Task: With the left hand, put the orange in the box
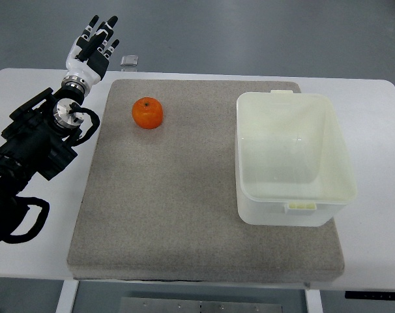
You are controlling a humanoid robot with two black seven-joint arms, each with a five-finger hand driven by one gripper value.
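Your left hand (pixel 91 44) hovers empty, fingers loosely extended, upper left, beside the round orange fruit (pixel 147 112) (open translucent plastic box (pixel 292 160) waits right).

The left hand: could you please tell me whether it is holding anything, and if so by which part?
Nothing is held. The left hand is open and empty, off the mat's far left corner, apart from the orange.
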